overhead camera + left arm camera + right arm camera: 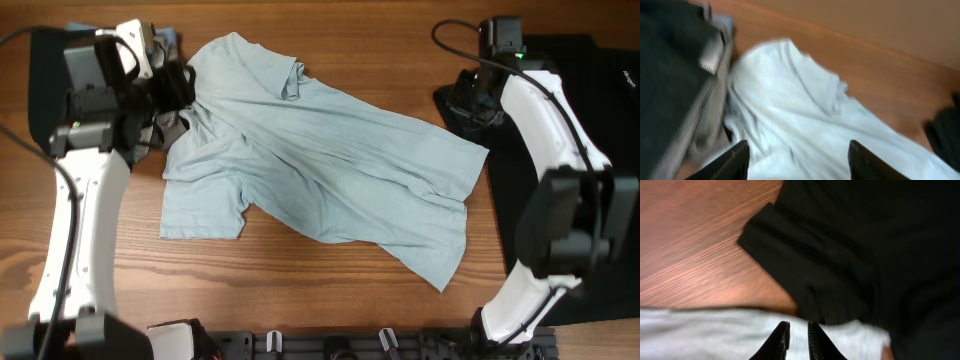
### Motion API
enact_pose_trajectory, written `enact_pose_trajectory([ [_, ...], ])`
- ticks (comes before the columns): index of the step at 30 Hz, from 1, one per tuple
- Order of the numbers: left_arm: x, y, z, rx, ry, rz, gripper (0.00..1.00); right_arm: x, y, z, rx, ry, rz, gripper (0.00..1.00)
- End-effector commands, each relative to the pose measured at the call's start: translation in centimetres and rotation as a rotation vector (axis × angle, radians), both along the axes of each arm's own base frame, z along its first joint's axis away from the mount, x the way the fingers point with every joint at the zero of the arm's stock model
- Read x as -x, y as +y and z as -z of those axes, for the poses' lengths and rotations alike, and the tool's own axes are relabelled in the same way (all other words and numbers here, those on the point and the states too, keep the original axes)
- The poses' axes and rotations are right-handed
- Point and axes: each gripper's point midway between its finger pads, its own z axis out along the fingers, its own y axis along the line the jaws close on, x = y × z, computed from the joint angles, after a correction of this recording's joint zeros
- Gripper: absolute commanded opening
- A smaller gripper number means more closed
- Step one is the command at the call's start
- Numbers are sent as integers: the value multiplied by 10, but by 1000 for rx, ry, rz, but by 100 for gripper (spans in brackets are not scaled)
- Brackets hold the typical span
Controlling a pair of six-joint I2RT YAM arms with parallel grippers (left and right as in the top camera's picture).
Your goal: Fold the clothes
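Hovering the spread left gripper (pixel 795 152) over the blue shirt (pixel 320 160) sprawled across the table (pixel 340 20), moving the right gripper (pixel 797 326) near its right edge, likely preparing to stretch it flat.

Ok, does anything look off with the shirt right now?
Yes: the light-blue T-shirt lies diagonally across the table, rumpled with creases through the middle, and its shoulder edge lies against a grey garment.
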Motion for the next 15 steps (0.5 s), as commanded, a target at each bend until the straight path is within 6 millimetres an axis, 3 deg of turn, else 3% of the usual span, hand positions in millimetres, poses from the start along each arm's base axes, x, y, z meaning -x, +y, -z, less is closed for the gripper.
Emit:
enact_pose_trajectory([
  [1, 28, -16, -11, 61, 37, 53, 61, -2, -11, 46, -1, 71, -58, 20],
  [6, 55, -35, -6, 81, 121, 101, 66, 7, -40, 88, -5, 152, -18, 18],
  [9, 67, -48, -1, 83, 170, 134, 68, 17, -69, 97, 6, 185, 51, 12],
  [12, 75, -60, 4, 81, 206, 172, 70, 28, -111, 96, 25, 192, 151, 11],
  [15, 81, -69, 7, 53, 216, 222, 74, 56, -164, 92, 56, 243, 323, 11],
])
